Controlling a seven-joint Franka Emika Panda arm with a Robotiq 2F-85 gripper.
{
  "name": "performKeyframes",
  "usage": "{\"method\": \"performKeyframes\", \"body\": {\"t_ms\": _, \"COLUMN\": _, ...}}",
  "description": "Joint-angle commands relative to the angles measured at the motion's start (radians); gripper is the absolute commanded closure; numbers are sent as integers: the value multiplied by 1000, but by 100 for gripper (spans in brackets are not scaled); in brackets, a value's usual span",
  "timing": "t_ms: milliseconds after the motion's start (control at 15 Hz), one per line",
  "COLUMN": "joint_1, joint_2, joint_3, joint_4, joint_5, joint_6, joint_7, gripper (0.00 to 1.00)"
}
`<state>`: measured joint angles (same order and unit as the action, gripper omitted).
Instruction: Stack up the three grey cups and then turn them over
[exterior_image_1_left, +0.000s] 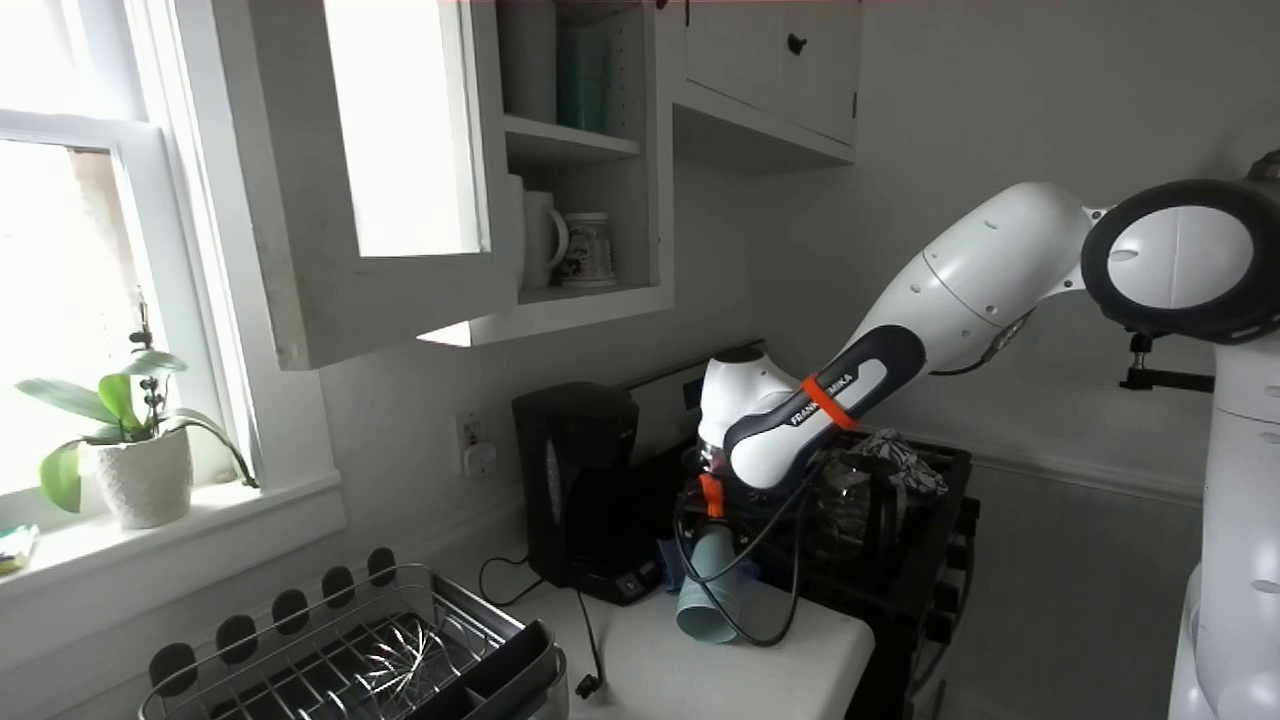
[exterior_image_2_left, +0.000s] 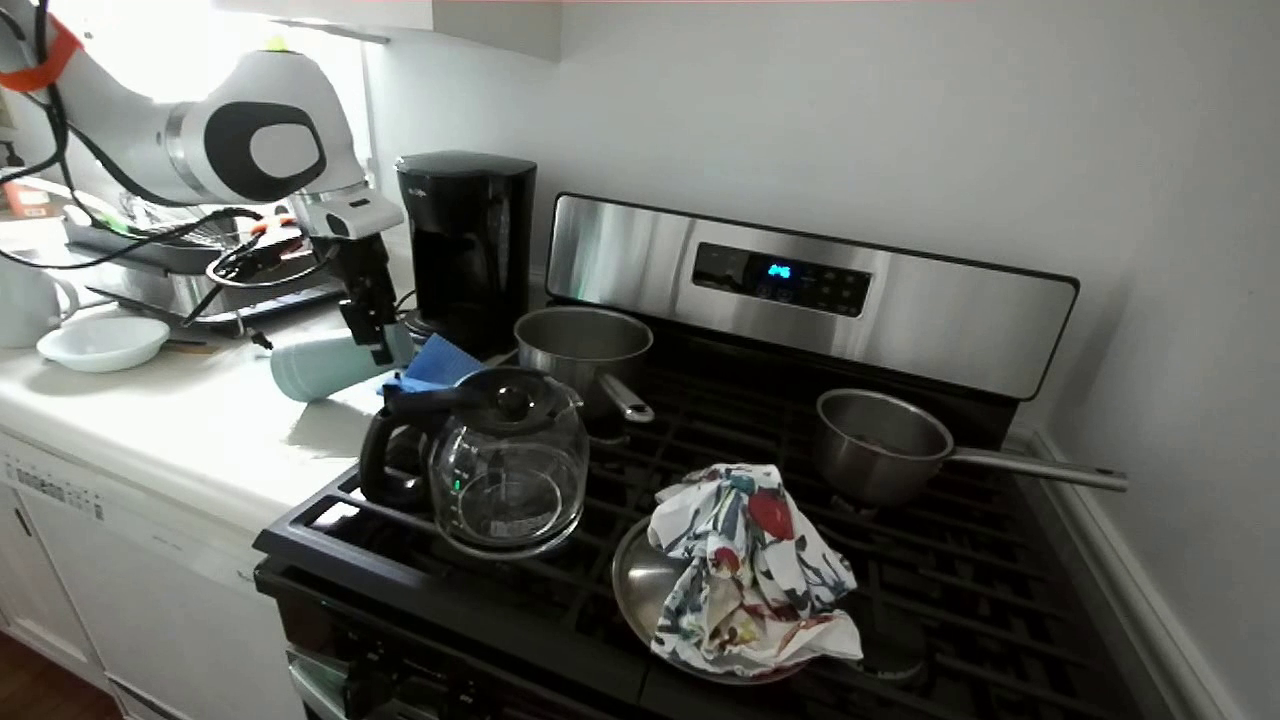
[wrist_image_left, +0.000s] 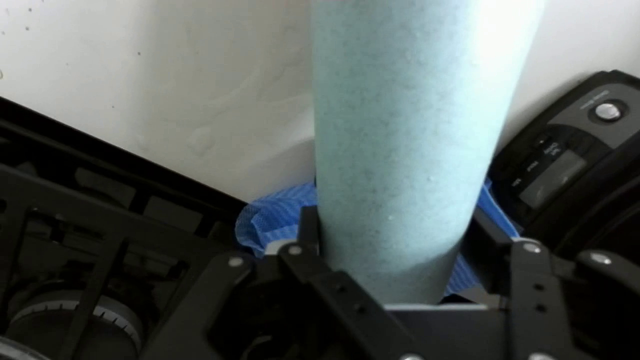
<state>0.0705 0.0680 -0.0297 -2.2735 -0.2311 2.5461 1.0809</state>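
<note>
1. One cup (wrist_image_left: 405, 150) shows, tipped nearly onto its side over the counter (exterior_image_1_left: 640, 660), near the edge by the stove (exterior_image_2_left: 920, 560); whether others nest in it, I cannot tell.
2. Stacking is probably done and the turn partly made; standing them mouth down seems left.
3. The gripper (wrist_image_left: 398, 235) grasps the cup: it straddles the narrow end, and the mouth points away, slightly lower.
4. A cloth (wrist_image_left: 277, 215) lies near the grip, between coffee maker (exterior_image_1_left: 575, 470) and stove.

Glass carafe (exterior_image_2_left: 510, 480) and saucepans (exterior_image_2_left: 868, 470) on stove (exterior_image_2_left: 735, 420)
</note>
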Motion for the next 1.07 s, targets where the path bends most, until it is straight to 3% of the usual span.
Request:
{"method": "performKeyframes", "body": {"t_ms": 0, "joint_1": 23, "joint_2": -48, "joint_3": 17, "joint_4": -9, "joint_5": -166, "joint_6": -39, "joint_7": 144, "gripper": 55}}
{"method": "performKeyframes", "body": {"t_ms": 1000, "joint_1": 84, "joint_2": -42, "joint_3": 142, "joint_4": 13, "joint_5": -816, "joint_6": -273, "joint_7": 646, "gripper": 55}}
